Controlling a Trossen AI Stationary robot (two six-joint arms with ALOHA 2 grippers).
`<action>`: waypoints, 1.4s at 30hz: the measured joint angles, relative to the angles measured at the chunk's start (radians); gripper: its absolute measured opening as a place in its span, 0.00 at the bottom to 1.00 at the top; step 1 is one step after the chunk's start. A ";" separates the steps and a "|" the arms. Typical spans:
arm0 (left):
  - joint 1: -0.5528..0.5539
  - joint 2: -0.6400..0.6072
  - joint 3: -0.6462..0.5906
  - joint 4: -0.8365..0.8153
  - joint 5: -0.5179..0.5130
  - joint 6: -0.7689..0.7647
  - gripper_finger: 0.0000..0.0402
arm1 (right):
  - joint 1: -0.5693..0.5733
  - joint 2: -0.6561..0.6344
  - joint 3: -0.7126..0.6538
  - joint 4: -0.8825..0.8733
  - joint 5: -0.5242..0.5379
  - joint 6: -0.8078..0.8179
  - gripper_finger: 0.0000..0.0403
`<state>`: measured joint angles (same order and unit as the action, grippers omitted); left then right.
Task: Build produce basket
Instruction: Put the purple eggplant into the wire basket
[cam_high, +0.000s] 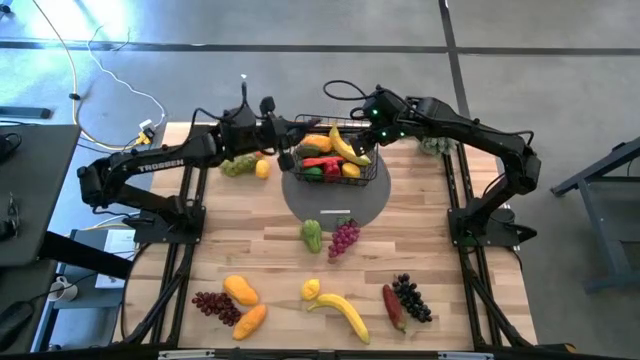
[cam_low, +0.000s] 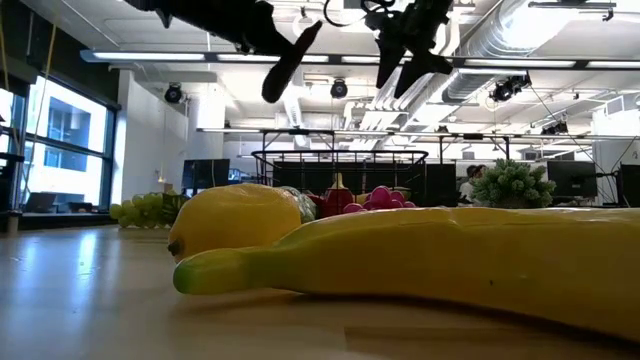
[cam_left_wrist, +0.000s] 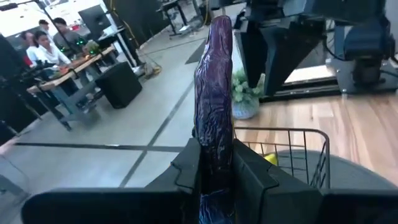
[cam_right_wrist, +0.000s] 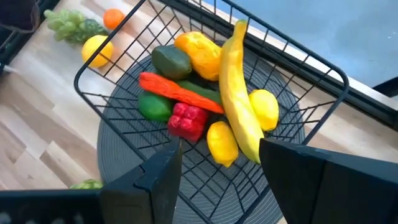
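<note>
The black wire basket (cam_high: 335, 160) stands on a grey round disc (cam_high: 335, 200) at the table's far middle. It holds a banana (cam_right_wrist: 236, 93), lemons, a red pepper, a carrot and green pieces. My left gripper (cam_high: 288, 138) hovers at the basket's left rim, shut on a dark purple eggplant (cam_left_wrist: 214, 87). My right gripper (cam_right_wrist: 217, 165) hangs open above the basket's right part, touching nothing. More produce lies across the table's near half. My left gripper pinches the eggplant's near end (cam_left_wrist: 216, 163) between its two fingers (cam_left_wrist: 186, 168). The rest of the eggplant sticks out past the fingertips, along the fingers. It is lifted clear and slants downward above the table (cam_low: 288, 62).
Green grapes (cam_high: 235, 166) and a lemon (cam_high: 262, 168) lie left of the basket, a bushy plant (cam_high: 435, 146) right of it. Nearer lie a green (cam_high: 313, 236) vegetable and purple grapes (cam_high: 343, 238), a banana (cam_high: 342, 312), orange fruits (cam_high: 240, 290) and dark grapes (cam_high: 411, 297).
</note>
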<state>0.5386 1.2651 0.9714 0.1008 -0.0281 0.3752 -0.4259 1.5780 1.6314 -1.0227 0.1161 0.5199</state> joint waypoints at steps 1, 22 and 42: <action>0.011 0.005 0.000 0.005 0.017 -0.003 0.11 | 0.000 0.000 0.000 0.000 0.006 0.008 0.49; 0.076 0.258 0.000 0.004 0.123 -0.192 0.11 | 0.000 0.000 0.000 -0.001 0.040 0.135 0.49; 0.074 0.375 0.000 -0.003 0.088 -0.190 0.21 | 0.001 0.000 0.000 -0.014 0.039 0.157 0.49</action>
<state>0.6128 1.6399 0.9714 0.0973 0.0596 0.1856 -0.4248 1.5784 1.6314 -1.0369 0.1555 0.6769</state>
